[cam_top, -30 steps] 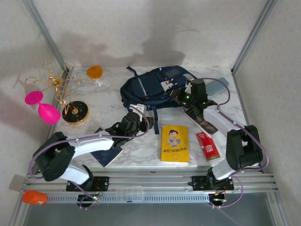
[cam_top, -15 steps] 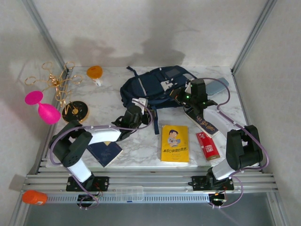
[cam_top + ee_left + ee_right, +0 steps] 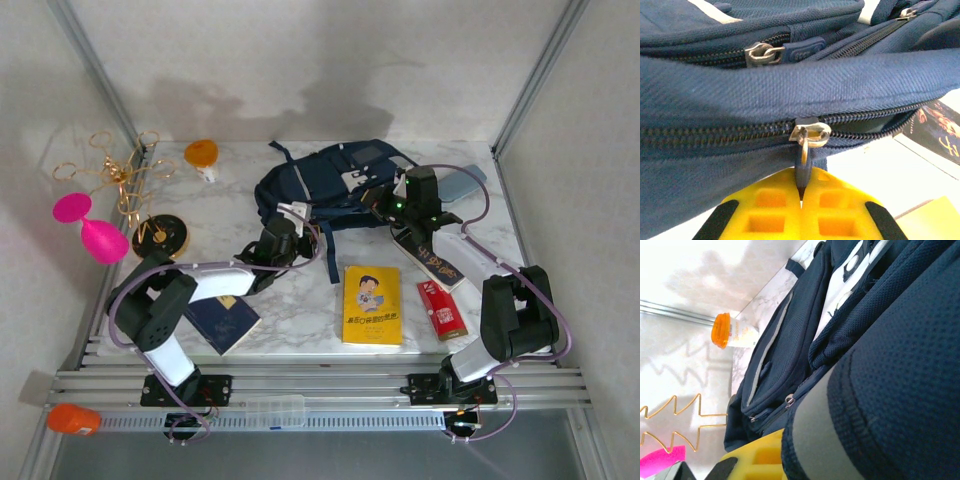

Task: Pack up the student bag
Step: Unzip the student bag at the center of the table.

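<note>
The student bag [image 3: 318,185], a big navy backpack with white trim, lies at the back middle of the table. At its near edge, my left gripper [image 3: 801,186] has its yellow fingers shut on the dark zipper pull [image 3: 803,165], which hangs from a metal slider [image 3: 810,134]; right of the slider the zip gapes slightly. My right gripper [image 3: 384,204] is at the bag's right side, shut on a thick padded navy part of it [image 3: 890,390]. That padding hides all but one yellow finger [image 3: 757,457].
In front of the bag lie a yellow book [image 3: 372,305], a red box [image 3: 441,308], a long dark flat item [image 3: 432,258] and a dark blue notebook [image 3: 222,320]. An orange-capped bottle [image 3: 203,157], a gold wire stand [image 3: 150,215] and pink shapes [image 3: 90,228] are at the left.
My left arm has reached forward to the bag's near edge and its jaws have closed on the zipper pull. The right arm has not moved.
</note>
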Motion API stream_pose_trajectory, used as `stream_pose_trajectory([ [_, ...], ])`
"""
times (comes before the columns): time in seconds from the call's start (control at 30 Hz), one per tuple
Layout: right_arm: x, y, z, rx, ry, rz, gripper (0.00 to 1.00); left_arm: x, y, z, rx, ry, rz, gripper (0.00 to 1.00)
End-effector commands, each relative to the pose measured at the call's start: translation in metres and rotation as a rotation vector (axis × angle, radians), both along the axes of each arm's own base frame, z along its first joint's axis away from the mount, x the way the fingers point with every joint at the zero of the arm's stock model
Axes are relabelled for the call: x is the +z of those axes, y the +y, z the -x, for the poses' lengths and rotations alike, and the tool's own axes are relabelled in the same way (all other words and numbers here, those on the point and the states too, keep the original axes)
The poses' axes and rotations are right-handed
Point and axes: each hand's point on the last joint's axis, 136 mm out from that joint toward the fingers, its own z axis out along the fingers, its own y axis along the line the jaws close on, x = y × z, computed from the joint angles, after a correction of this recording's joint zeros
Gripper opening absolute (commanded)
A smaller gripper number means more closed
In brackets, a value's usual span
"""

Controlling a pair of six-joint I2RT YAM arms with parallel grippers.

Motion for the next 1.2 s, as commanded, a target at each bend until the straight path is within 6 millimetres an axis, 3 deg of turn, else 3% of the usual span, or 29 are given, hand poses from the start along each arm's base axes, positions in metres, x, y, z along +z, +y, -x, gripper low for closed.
stream_pose_trajectory([
  [0.0,0.049,0.0,-0.01,0.024,-0.141,-0.023,0.0,0.018,0.017,0.005,0.038,-0.038,-0.005,0.0],
  [0.13,0.059,-0.005,-0.016,0.026,-0.174,0.026,0.0,0.017,0.026,0.019,0.032,-0.03,-0.004,0.0],
  [0.37,0.053,-0.003,-0.03,0.074,-0.17,0.063,0.0,0.004,0.031,0.043,-0.018,0.057,-0.025,0.0],
  [0.5,0.041,-0.007,-0.044,0.056,-0.144,0.084,0.04,0.009,0.008,0.059,-0.082,0.098,0.035,0.0],
  [0.67,0.028,-0.007,-0.052,0.048,-0.111,0.093,0.09,0.009,-0.02,0.062,-0.094,0.117,0.018,0.0],
  [0.77,0.024,-0.01,-0.051,0.036,-0.093,0.101,0.2,0.007,-0.018,0.052,-0.037,0.113,0.002,0.0],
  [0.9,0.013,-0.018,-0.038,0.01,-0.053,0.118,0.48,0.011,-0.015,0.039,0.02,0.099,0.004,0.0],
  [1.03,-0.007,-0.027,-0.013,-0.044,0.063,0.089,0.71,0.012,-0.019,0.037,0.012,0.11,-0.009,0.0],
  [1.17,-0.025,-0.023,0.025,-0.094,0.16,0.004,0.89,0.012,-0.02,0.039,-0.002,0.114,-0.012,0.0],
])
